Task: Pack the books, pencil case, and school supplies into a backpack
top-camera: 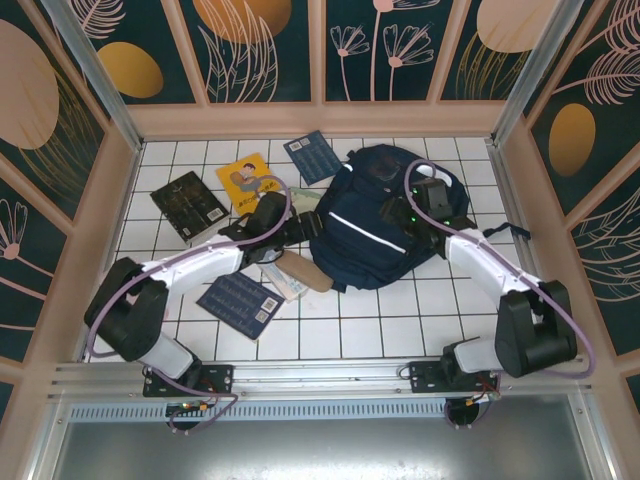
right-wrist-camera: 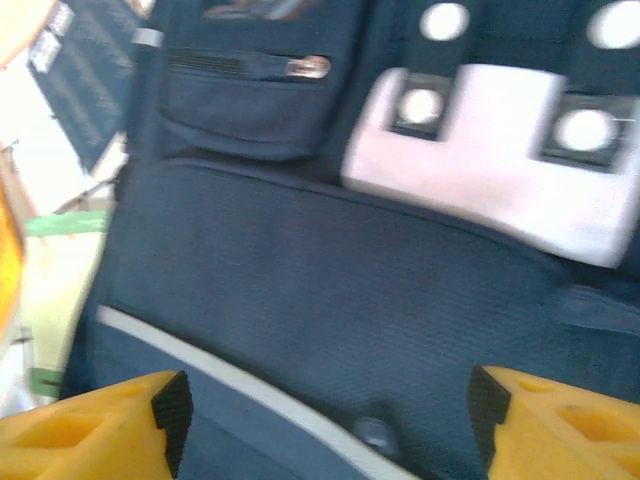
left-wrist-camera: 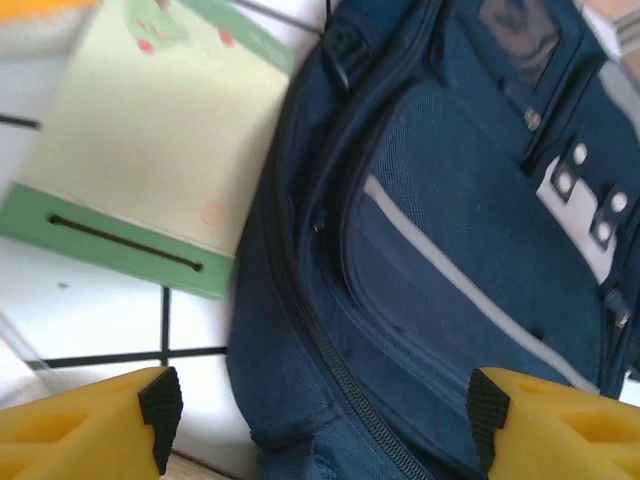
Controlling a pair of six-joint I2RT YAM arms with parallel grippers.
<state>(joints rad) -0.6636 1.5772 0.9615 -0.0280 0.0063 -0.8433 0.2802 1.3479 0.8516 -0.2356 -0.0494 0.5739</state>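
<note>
The navy backpack (top-camera: pixel 385 225) lies flat at the middle right of the tiled table, zipped. My left gripper (left-wrist-camera: pixel 320 410) is open, and its jaws straddle the backpack's left edge and zipper (left-wrist-camera: pixel 350 385). My right gripper (right-wrist-camera: pixel 325 410) is open over the backpack's front panel, near its white stripe (right-wrist-camera: pixel 230 375). Books lie to the left: a black one (top-camera: pixel 188 205), a yellow one (top-camera: pixel 250 180) and two navy ones (top-camera: pixel 313 156) (top-camera: pixel 240 303). A pale green flat box (left-wrist-camera: pixel 150 150) lies beside the backpack. A tan oblong pouch, the pencil case (top-camera: pixel 305 272), rests by a clear packet (top-camera: pixel 283 283).
Wooden walls (top-camera: pixel 320 118) enclose the white tiled table (top-camera: pixel 350 330) on three sides. The left arm (top-camera: pixel 190 262) reaches across the books and supplies. The right arm (top-camera: pixel 490 262) bends over the backpack's right side. Bare tiles lie along the front.
</note>
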